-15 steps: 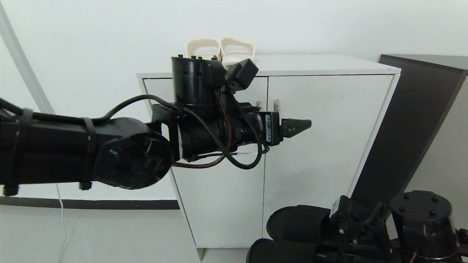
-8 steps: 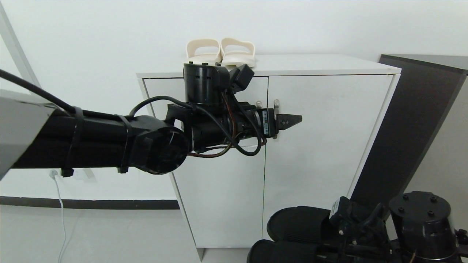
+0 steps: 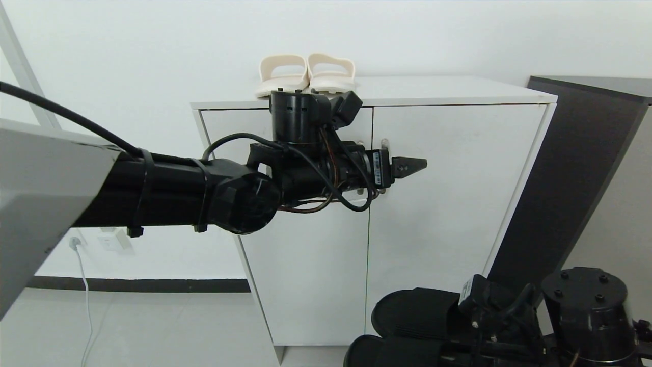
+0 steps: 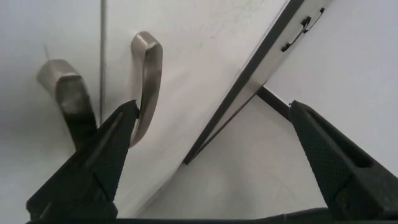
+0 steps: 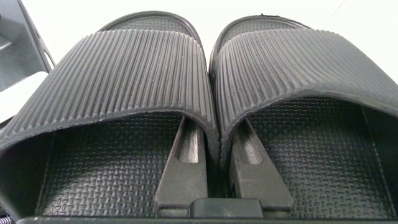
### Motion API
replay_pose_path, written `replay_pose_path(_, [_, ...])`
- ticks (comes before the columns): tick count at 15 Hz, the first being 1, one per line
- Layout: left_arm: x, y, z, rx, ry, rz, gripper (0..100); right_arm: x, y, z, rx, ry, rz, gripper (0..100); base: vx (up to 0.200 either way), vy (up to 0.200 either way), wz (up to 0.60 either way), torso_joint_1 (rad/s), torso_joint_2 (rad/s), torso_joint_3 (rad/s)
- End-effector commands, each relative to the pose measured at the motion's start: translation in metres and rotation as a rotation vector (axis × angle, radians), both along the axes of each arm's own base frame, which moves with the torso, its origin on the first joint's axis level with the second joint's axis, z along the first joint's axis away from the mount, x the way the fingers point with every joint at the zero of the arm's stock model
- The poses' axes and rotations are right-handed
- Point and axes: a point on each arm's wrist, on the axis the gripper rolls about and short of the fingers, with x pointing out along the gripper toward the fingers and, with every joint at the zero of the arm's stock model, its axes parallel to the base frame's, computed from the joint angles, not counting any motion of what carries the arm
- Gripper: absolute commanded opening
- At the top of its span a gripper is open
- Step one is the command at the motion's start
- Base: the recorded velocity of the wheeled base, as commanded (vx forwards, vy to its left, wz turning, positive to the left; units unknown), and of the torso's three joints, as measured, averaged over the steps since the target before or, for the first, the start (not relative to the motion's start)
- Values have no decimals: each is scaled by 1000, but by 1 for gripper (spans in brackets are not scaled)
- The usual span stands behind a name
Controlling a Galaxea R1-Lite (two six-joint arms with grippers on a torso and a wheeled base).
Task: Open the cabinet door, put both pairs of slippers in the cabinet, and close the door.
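At the front of the white cabinet (image 3: 448,214), the left gripper (image 3: 409,166) has its jaws spread wide, one tip just beside a metal door handle (image 4: 148,81), doors shut. Low down, the right gripper (image 5: 217,162), jaws clamped on the black slippers (image 5: 143,68), pinches both together. Cream slippers (image 3: 305,74) sit on the cabinet's top.

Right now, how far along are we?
Done: nothing; the white cabinet doors are shut. In hand: open left gripper at the curved metal handle; right gripper pinching the black ribbed slippers. Left: open, stow those plus the cream slippers on top, close.
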Motion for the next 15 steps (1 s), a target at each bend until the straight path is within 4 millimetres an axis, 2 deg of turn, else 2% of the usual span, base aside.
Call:
replay_pose_path(1, [7,-5,-7,1,16,7,100,0,1,-2,-5,5,1,0,0,0,0,0,0,0])
replay_pose_path(4, [10,-6,-4,-16,17,11,100,0,0,-3,-8,8,1,0,0,0,0,0,0,0])
replay_pose_path(5, [10,-6,-5,-14,19,14,0,0,0,-3,-8,8,1,0,0,0,0,0,0,0])
replay_pose_path(10, [3,-1,-2,-45,61,20,0,-4,-2,-8,-8,39,54,0,0,0,0,0,0,0])
replay_pose_path(15, [-26,7,0,-26,80,-11,0,-9,-4,-7,37,19,94,0,0,0,0,0,0,0])
